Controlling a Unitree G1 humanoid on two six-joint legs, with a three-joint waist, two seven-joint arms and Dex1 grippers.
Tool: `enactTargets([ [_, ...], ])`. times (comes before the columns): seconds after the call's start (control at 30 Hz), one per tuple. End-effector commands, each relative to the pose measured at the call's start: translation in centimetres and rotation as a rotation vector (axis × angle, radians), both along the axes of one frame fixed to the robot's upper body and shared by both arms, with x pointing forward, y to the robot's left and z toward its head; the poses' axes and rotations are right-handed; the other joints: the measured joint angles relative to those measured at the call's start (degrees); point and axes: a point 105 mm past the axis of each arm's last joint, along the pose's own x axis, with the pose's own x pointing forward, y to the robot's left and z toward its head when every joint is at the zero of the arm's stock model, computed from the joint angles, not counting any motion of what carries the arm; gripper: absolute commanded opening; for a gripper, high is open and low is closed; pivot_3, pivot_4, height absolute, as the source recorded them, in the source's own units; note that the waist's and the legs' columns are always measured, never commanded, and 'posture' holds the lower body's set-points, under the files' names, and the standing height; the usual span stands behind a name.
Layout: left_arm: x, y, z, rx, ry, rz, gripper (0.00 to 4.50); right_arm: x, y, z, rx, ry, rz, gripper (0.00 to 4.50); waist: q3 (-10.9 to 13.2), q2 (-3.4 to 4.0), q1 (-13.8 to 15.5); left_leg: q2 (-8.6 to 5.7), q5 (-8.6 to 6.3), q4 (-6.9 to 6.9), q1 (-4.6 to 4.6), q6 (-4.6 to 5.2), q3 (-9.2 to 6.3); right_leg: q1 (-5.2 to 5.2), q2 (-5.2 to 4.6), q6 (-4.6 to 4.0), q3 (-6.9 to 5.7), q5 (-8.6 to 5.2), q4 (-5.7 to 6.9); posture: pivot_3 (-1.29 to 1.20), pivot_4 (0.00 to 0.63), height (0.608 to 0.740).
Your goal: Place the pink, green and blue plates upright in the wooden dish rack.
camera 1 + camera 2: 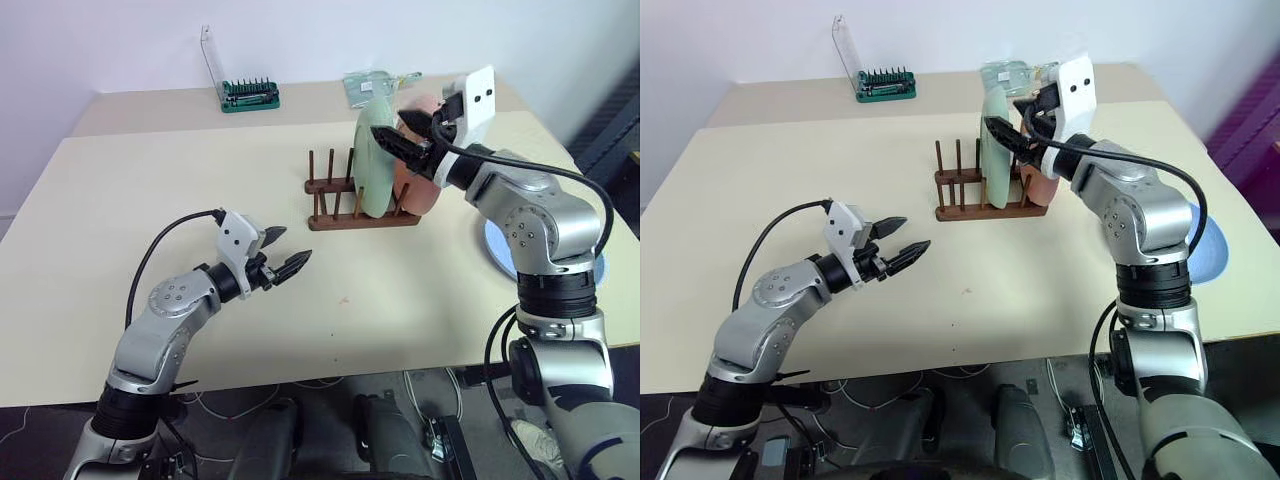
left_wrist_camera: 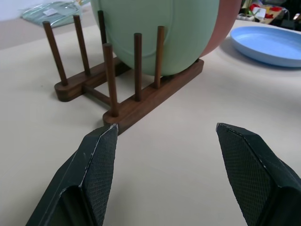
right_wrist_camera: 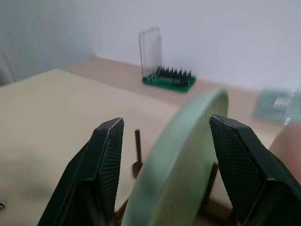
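Observation:
The wooden dish rack [image 1: 345, 215] stands at the middle of the table. The green plate [image 1: 372, 165] is upright between its pegs, and the pink plate [image 1: 418, 190] is upright just to the right of it. My right gripper [image 1: 392, 125] is open at the top of the green plate, one finger on each side of the rim [image 3: 188, 136] with a gap to each. The blue plate [image 1: 1205, 245] lies flat at the table's right edge, partly hidden by my right arm. My left gripper [image 1: 292, 250] hovers open and empty in front of the rack, pointing at it [image 2: 141, 101].
A green screwdriver-bit case [image 1: 250, 95] with a clear lid raised stands at the back of the table. A clear plastic packet [image 1: 375, 85] lies behind the rack. Bare tabletop [image 1: 150, 190] spreads to the left and in front of the rack.

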Motion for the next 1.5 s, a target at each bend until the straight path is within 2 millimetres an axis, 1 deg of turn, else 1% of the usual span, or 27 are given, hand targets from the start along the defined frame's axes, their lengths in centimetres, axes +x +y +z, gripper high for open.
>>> enactTargets([
  [0.03,-0.2,-0.3,1.0,-0.014,-0.037,-0.029,3.45,-3.1,-2.3,5.9,-0.047,-0.267,0.026,2.9,0.0,0.02,0.2,-0.01,0.0,0.01,-0.01,0.0,0.0,0.0,0.0,0.0,-0.01,0.0,-0.01,0.0,0.15,0.74],
  [0.07,-0.3,-0.5,1.0,-0.009,-0.037,-0.043,3.45,-3.6,-3.9,6.3,-0.042,-0.265,0.022,2.9,0.0,0.01,0.3,-0.01,-0.01,0.03,-0.02,0.02,-0.02,0.05,-0.01,0.02,-0.05,-0.01,-0.05,0.0,0.15,0.74],
  [0.1,-0.3,-0.7,0.9,-0.005,-0.036,-0.058,3.45,-3.7,-6.1,6.4,-0.04,-0.242,-0.019,2.9,0.0,0.01,0.6,-0.01,-0.02,0.05,-0.02,0.03,-0.03,0.08,0.0,0.02,-0.08,-0.01,-0.07,0.0,0.15,0.74],
  [0.17,-0.4,-1.0,0.8,-0.002,-0.029,-0.08,3.45,-3.9,-9.0,6.0,-0.057,-0.198,-0.084,2.9,0.0,0.0,1.2,-0.03,-0.07,0.14,-0.02,0.12,-0.03,0.18,-0.01,0.03,-0.12,-0.02,-0.15,0.0,0.15,0.74],
  [0.2,-0.4,-1.1,0.8,-0.003,-0.026,-0.086,3.45,-3.9,-9.9,5.7,-0.071,-0.18,-0.108,2.9,0.0,-0.02,1.3,-0.03,-0.08,0.15,-0.02,0.13,-0.02,0.2,-0.04,0.01,-0.11,-0.03,-0.17,0.0,0.15,0.74],
  [0.23,-0.4,-1.3,0.7,-0.005,-0.021,-0.106,3.45,-4.4,-11.7,3.1,-0.161,-0.092,-0.134,2.9,0.0,-0.02,1.3,-0.01,-0.09,0.17,0.0,0.13,-0.02,0.23,-0.08,-0.06,-0.11,-0.07,-0.19,0.0,0.15,0.74],
  [0.27,-0.3,-1.6,0.6,-0.006,-0.014,-0.125,3.45,-5.2,-12.9,-0.1,-0.263,0.011,-0.141,2.9,0.0,-0.06,1.8,0.0,-0.09,0.18,0.0,0.14,-0.01,0.24,-0.08,-0.16,-0.11,-0.13,-0.21,0.0,0.15,0.74],
  [0.3,-0.3,-1.8,0.5,-0.006,-0.01,-0.137,3.45,-6.0,-13.6,-2.2,-0.332,0.083,-0.134,2.9,-0.1,-0.19,2.4,0.0,-0.09,0.18,-0.01,0.14,-0.08,0.32,-0.09,-0.12,-0.21,-0.18,-0.23,0.0,0.15,0.74],
  [0.33,-0.1,-1.9,0.5,-0.005,-0.01,-0.145,3.45,-6.5,-14.2,-4.0,-0.342,0.16,-0.145,2.9,-0.1,-0.2,2.4,0.08,-0.11,0.19,0.01,0.17,-0.1,0.45,-0.12,-0.06,-0.33,-0.24,-0.26,0.0,0.15,0.74],
  [0.4,0.0,-2.1,0.4,-0.004,-0.012,-0.152,3.45,-6.5,-14.8,-5.7,-0.311,0.23,-0.196,2.9,0.0,0.25,2.1,0.08,-0.13,0.23,-0.01,0.2,0.1,0.36,-0.16,-0.06,-0.21,-0.24,-0.25,0.0,0.15,0.74],
  [0.43,0.0,-2.3,0.5,-0.004,-0.015,-0.158,3.45,-6.4,-15.0,-6.8,-0.299,0.272,-0.229,2.9,0.0,0.51,1.2,0.08,-0.14,0.24,-0.01,0.22,0.31,0.25,-0.16,-0.06,0.04,-0.23,-0.23,0.0,0.15,0.74],
  [0.47,0.0,-2.4,0.5,-0.005,-0.016,-0.162,3.45,-6.3,-15.2,-7.9,-0.307,0.305,-0.256,2.9,0.0,0.57,1.0,0.06,-0.13,0.26,-0.01,0.24,0.46,0.19,-0.19,-0.06,0.16,-0.23,-0.15,0.0,0.15,0.74],
  [0.53,0.0,-2.5,0.6,-0.008,-0.017,-0.168,3.45,-6.3,-15.4,-9.4,-0.314,0.351,-0.287,2.9,0.0,0.53,0.8,0.17,-0.13,0.28,0.05,0.24,0.55,0.19,-0.17,-0.07,0.15,-0.23,-0.12,0.0,0.15,0.74],
  [0.67,-0.1,-2.6,0.5,-0.01,-0.014,-0.176,3.45,-5.6,-16.8,-13.7,-0.425,0.452,-0.408,2.9,0.0,0.47,1.2,0.31,-0.13,0.27,0.05,0.23,0.57,0.2,-0.08,-0.07,0.08,-0.22,-0.14,0.0,0.15,0.74],
  [0.73,-0.1,-2.6,0.6,-0.01,-0.015,-0.176,3.45,-5.5,-16.9,-14.7,-0.447,0.48,-0.422,2.9,0.0,0.47,1.4,0.3,-0.13,0.28,0.03,0.23,0.6,0.2,-0.1,-0.07,0.08,-0.22,-0.15,0.0,0.15,0.74],
  [0.8,-0.1,-2.5,0.6,-0.009,-0.018,-0.171,3.45,-5.4,-16.7,-15.3,-0.423,0.506,-0.418,2.9,0.0,0.46,1.6,0.29,-0.13,0.31,0.02,0.24,0.63,0.2,-0.11,-0.07,0.09,-0.22,-0.16,0.0,0.15,0.74],
  [0.83,-0.1,-2.5,0.6,-0.011,-0.018,-0.167,3.45,-5.3,-16.7,-15.9,-0.453,0.517,-0.422,2.9,0.0,0.45,1.5,0.29,-0.13,0.32,0.01,0.24,0.63,0.22,-0.11,-0.07,0.08,-0.22,-0.17,0.0,0.15,0.74],
  [0.93,-0.3,-2.3,0.6,-0.012,-0.018,-0.159,3.45,-4.9,-17.6,-17.2,-0.567,0.522,-0.467,2.06,0.0,0.43,1.4,0.29,-0.14,0.33,0.03,0.24,0.63,0.23,-0.09,-0.07,0.07,-0.22,-0.17,0.0,0.15,0.74],
  [1.07,-0.4,-2.1,0.5,-0.014,-0.016,-0.145,3.45,-4.2,-18.2,-17.0,-0.612,0.487,-0.505,0.16,-0.1,0.37,1.3,0.31,-0.13,0.32,0.05,0.24,0.65,0.24,-0.07,-0.06,0.08,-0.21,-0.16,0.0,0.15,0.74],
  [1.1,-0.4,-2.1,0.4,-0.014,-0.016,-0.144,3.45,-4.1,-18.3,-16.9,-0.623,0.482,-0.512,0.03,-0.1,0.34,1.3,0.31,-0.13,0.33,0.06,0.24,0.68,0.25,-0.07,-0.07,0.09,-0.21,-0.16,0.0,0.15,0.74],
  [1.2,-0.4,-2.1,0.4,-0.015,-0.016,-0.142,3.45,-3.8,-18.7,-16.9,-0.668,0.466,-0.528,0.03,-0.1,0.33,1.4,0.32,-0.13,0.32,0.07,0.24,0.67,0.26,-0.05,-0.07,0.08,-0.21,-0.16,0.0,0.15,0.74],
  [1.27,-0.4,-2.1,0.4,-0.016,-0.018,-0.14,3.45,-3.4,-18.6,-16.0,-0.701,0.412,-0.532,0.03,-0.1,0.32,1.4,0.32,-0.14,0.35,0.07,0.24,0.69,0.28,-0.06,-0.07,0.09,-0.21,-0.17,0.0,0.15,0.74],
  [1.3,-0.4,-2.1,0.4,-0.016,-0.019,-0.139,3.45,-2.9,-18.4,-14.8,-0.706,0.352,-0.537,0.03,-0.1,0.32,1.4,0.31,-0.14,0.35,0.07,0.24,0.69,0.28,-0.06,-0.06,0.09,-0.21,-0.16,0.0,0.15,0.74],
  [1.33,-0.3,-2.0,0.5,-0.016,-0.02,-0.138,3.45,-2.2,-18.0,-12.9,-0.705,0.255,-0.544,0.03,-0.1,0.33,1.4,0.31,-0.14,0.35,0.07,0.24,0.69,0.28,-0.06,-0.06,0.09,-0.21,-0.16,0.0,0.15,0.74],
  [1.4,-0.3,-2.0,0.5,-0.017,-0.019,-0.136,3.45,-0.4,-16.9,-7.3,-0.632,0.005,-0.601,0.03,0.0,0.41,1.0,0.31,-0.14,0.33,0.08,0.24,0.74,0.25,-0.05,-0.06,0.11,-0.2,-0.16,0.0,0.15,0.74],
  [1.47,-0.3,-1.9,0.4,-0.013,-0.018,-0.136,3.45,0.4,-15.2,-0.9,-0.456,-0.222,-0.63,0.03,0.0,0.49,0.1,0.36,-0.13,0.27,0.08,0.24,0.91,0.15,-0.06,0.0,0.17,-0.15,-0.11,0.0,0.15,0.74],
  [1.5,-0.3,-1.9,0.4,-0.012,-0.018,-0.136,3.45,0.4,-14.6,1.0,-0.392,-0.284,-0.622,0.03,0.0,0.5,-0.1,0.38,-0.13,0.24,0.07,0.23,0.96,0.09,-0.06,0.07,0.17,-0.09,-0.1,0.0,0.15,0.74],
])
